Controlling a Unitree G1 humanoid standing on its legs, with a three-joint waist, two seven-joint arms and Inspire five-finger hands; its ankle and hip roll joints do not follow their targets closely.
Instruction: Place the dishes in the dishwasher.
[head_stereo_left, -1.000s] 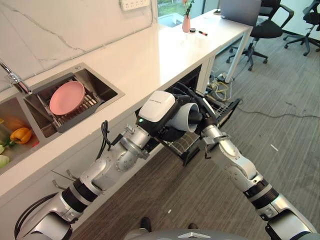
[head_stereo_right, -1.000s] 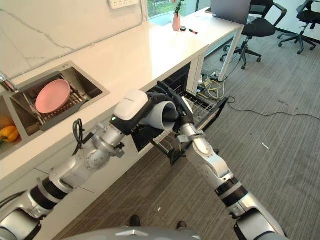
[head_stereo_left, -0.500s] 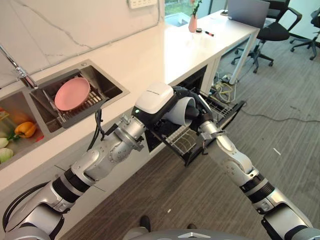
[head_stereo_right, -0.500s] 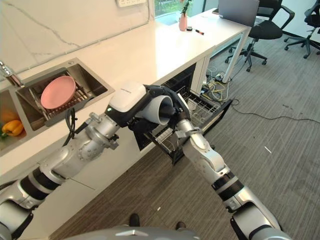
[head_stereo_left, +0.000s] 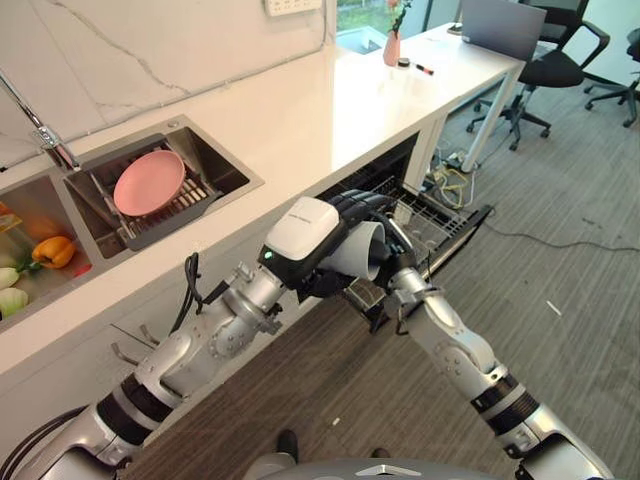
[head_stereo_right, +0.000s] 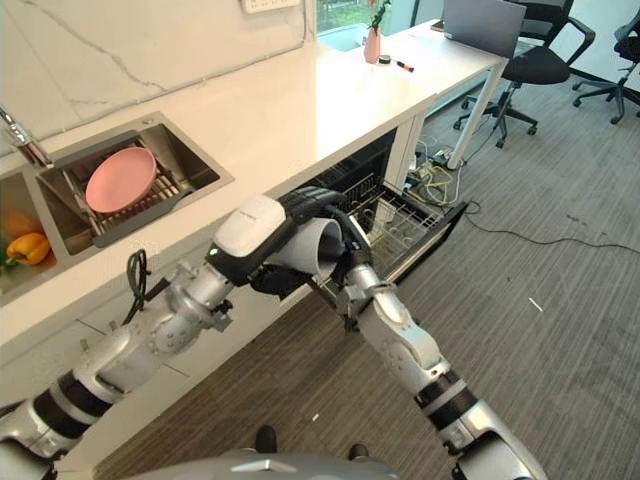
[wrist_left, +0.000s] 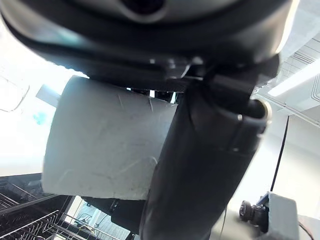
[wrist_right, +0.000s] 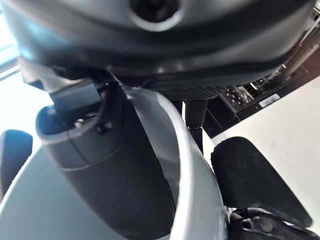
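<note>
Both hands are gripping the grey bowl (head_stereo_left: 362, 250) at frame centre: left hand (head_stereo_left: 335, 215) curling over its side, right hand (wrist_right: 120, 165) pinching its rim. The rack (head_stereo_left: 440, 222) is lying just right, beyond.

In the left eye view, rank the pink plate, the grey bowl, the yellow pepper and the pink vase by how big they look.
1. Grey bowl, nearest the camera, which inflates it
2. Pink plate, close behind, so this order is unsure
3. Yellow pepper
4. Pink vase, farthest away
</note>
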